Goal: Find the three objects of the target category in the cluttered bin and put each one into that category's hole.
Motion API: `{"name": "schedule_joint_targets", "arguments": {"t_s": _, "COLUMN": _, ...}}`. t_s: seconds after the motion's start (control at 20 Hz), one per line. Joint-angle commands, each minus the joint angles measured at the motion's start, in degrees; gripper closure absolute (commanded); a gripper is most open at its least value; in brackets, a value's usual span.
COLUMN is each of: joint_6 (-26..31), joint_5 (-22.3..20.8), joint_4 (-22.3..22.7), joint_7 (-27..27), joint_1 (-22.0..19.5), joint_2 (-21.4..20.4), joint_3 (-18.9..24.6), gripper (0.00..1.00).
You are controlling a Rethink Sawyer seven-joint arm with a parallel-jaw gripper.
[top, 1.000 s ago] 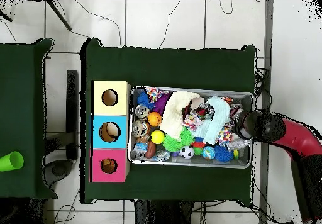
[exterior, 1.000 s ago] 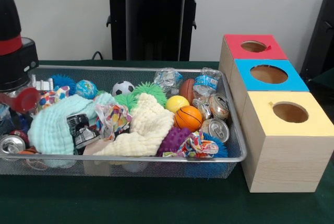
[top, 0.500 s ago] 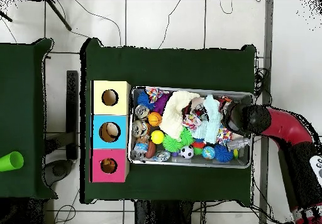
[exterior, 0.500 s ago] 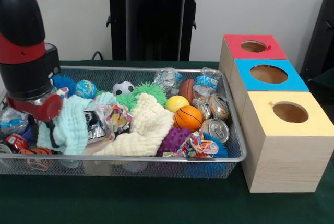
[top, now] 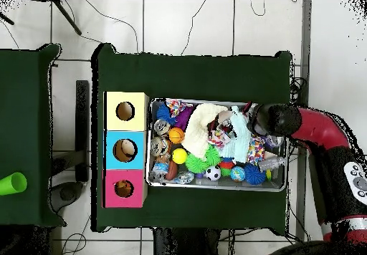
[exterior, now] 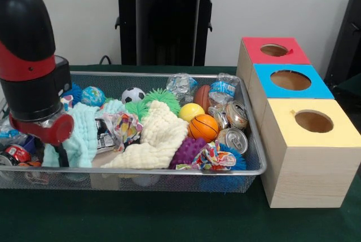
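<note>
The wire-mesh bin (exterior: 255, 170) holds crushed cans (exterior: 233, 138), a basketball (exterior: 203, 127), a soccer ball (exterior: 133, 95), a spiky purple ball (exterior: 188, 151) and nubby cream (exterior: 161, 137) and mint (exterior: 82, 135) cloths; no plush toy shows. The gripper (exterior: 56, 150) sits low at the bin's end farthest from the boxes, against the mint cloth, and I cannot tell its state. The red-topped box's round hole (exterior: 274, 49) lies just beside the bin's other end.

Wire tray (exterior: 169, 171): one. Wooden boxes: three, topped red (exterior: 274, 50), blue (exterior: 290, 80) and yellow (exterior: 313, 122). Cloths: two, cream (exterior: 161, 135) and mint (exterior: 83, 135). Visible drink cans: at least three. Basketball (exterior: 203, 127): one. Soccer ball (exterior: 133, 95): one.
</note>
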Motion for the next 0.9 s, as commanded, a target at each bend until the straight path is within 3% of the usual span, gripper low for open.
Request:
{"name": "schedule_joint_targets", "arguments": {"t_s": 0.05, "joint_6": 7.1, "joint_5": 1.2, "joint_4": -7.9, "joint_7": -14.4, "joint_1": 0.1, "joint_2": 5.2, "joint_3": 3.3, "gripper": 0.00}}
{"name": "schedule_joint_targets", "arguments": {"t_s": 0.4, "joint_6": 13.8, "joint_5": 2.9, "joint_4": -12.9, "joint_7": -15.9, "joint_1": 0.5, "joint_2": 5.9, "joint_3": 4.4, "gripper": 0.00}}
{"name": "schedule_joint_targets", "arguments": {"t_s": 0.65, "joint_6": 12.9, "joint_5": 2.8, "joint_4": -12.3, "joint_7": -13.6, "joint_1": 1.4, "joint_2": 5.5, "joint_3": 3.9, "gripper": 0.00}}
{"name": "schedule_joint_targets", "arguments": {"t_s": 0.9, "joint_6": 15.7, "joint_5": 3.2, "joint_4": -12.5, "joint_7": -13.9, "joint_1": 1.9, "joint_2": 3.6, "joint_3": 3.7, "gripper": 0.00}}
